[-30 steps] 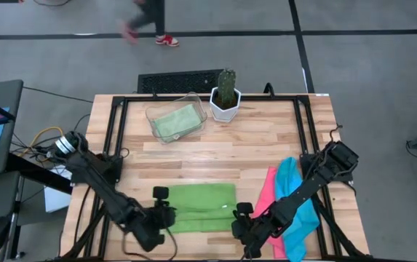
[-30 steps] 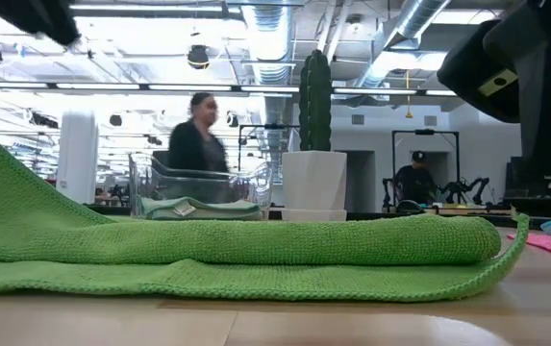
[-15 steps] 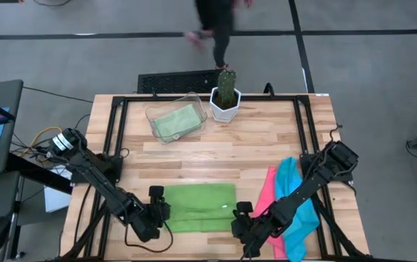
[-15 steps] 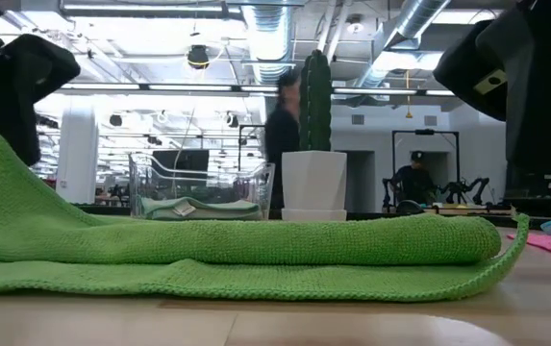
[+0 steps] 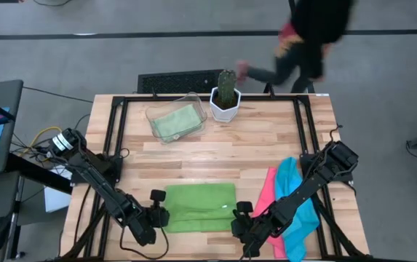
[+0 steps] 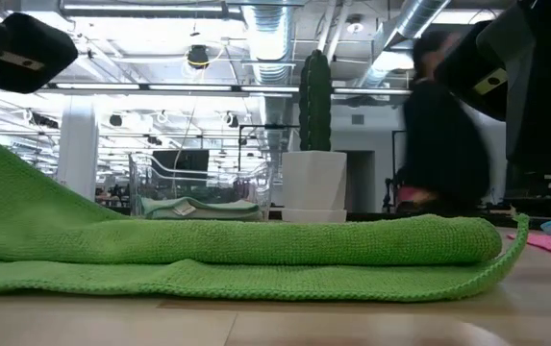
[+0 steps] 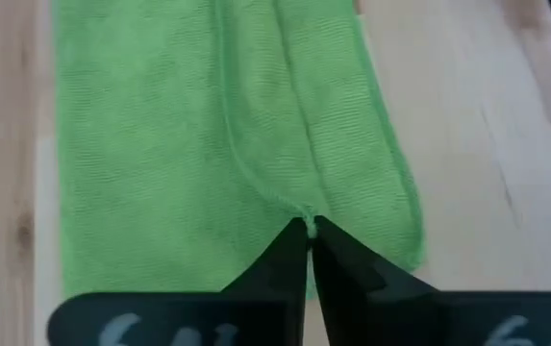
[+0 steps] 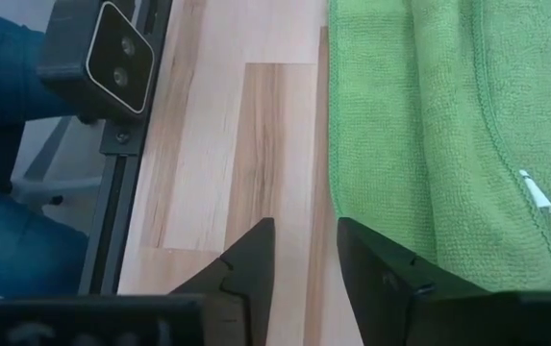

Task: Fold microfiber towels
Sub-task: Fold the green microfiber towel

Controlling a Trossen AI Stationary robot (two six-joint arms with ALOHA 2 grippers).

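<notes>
Wooden table (image 5: 266, 145) is used near its front edge, where the green towel (image 5: 201, 207) is laid long side to side, pinched at its left end by the left gripper (image 5: 158, 216); the right gripper (image 5: 241, 218) is parted just beside its right end.

A pale wooden desk (image 5: 266, 145) with a black frame stands on a grey floor (image 5: 383, 65) crossed by dark lines. A person (image 5: 306, 33) in dark clothes walks past its far side. Beyond the desk, the low view shows a bright hall with ceiling ducts (image 6: 265, 29), strip lights, white walls and a white column (image 6: 76, 159).
</notes>
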